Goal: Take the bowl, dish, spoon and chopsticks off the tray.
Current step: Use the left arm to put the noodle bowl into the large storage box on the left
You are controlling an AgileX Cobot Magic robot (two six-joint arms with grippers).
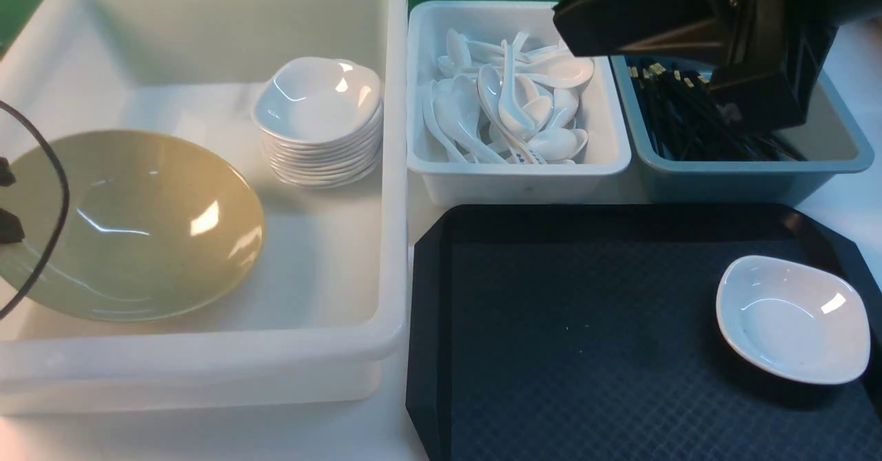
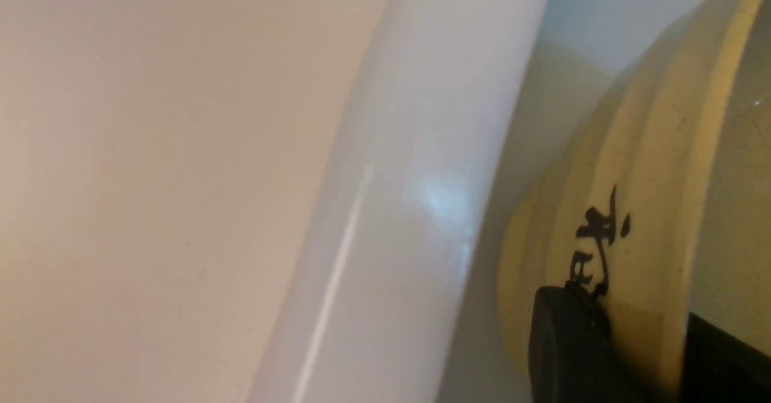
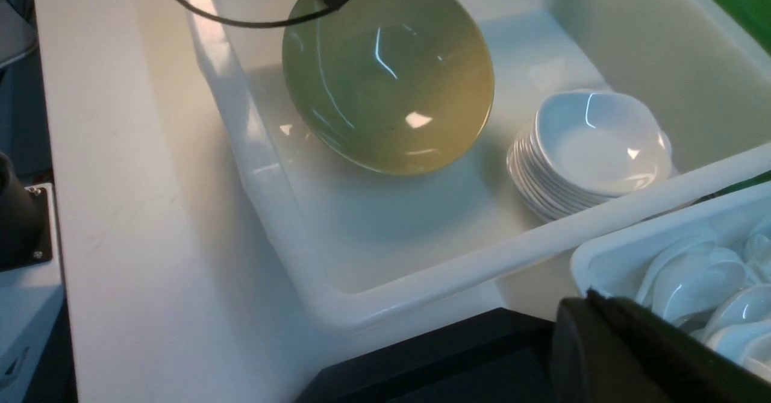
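Resting tilted in the large white plastic tub, left of frame: glossy olive-yellow bowl, rim pinched by left gripper for set-down. Small white dish sits lower right on black textured tray, uncleared. Upper right: right gripper clenched, empty.

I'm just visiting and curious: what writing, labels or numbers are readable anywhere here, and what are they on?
Bowl, outer wall: black brush-style characters, partly hidden behind the left claw; not clear enough to quote.
One stored spoon in the small white tub: tiny blue print, too small to read.
No other writing, label or number shows.
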